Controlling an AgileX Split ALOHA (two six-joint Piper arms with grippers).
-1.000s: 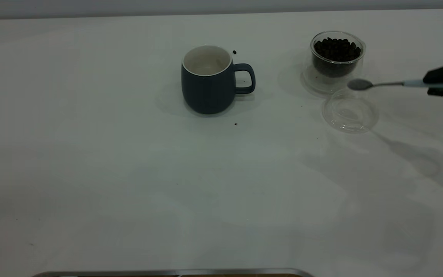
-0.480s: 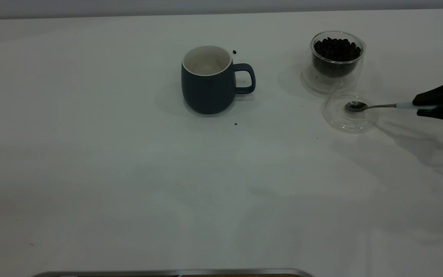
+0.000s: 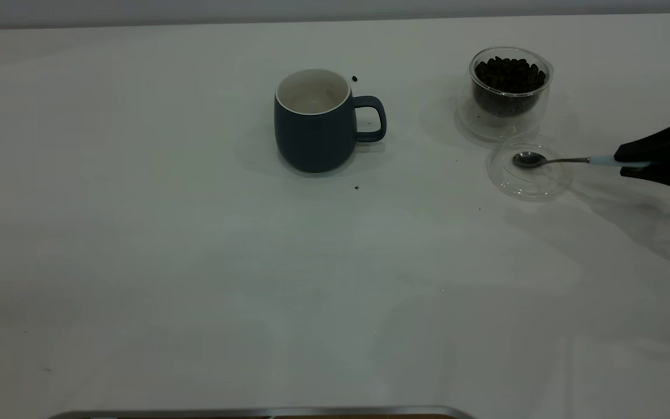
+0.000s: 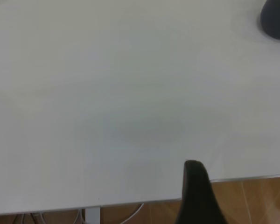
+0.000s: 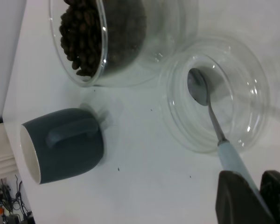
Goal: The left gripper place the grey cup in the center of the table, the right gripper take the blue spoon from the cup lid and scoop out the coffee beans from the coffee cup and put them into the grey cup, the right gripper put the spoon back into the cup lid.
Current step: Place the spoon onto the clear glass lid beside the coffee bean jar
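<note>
Spoon (image 3: 550,160) bowl-down inside clear cup lid (image 3: 530,186), blue handle pinched in closed right hand (image 3: 631,163) at the surface's (image 3: 195,262) right edge. Long axis almost level, bowl toward grey cup (image 3: 312,125) at centre, handle toward the arm. Risk: light lid skidding or tipping under a dragged handle, or spoon rolling off the rim on release. Left hand (image 4: 196,186) parked at the near edge, grip state impossible to tell.
</note>
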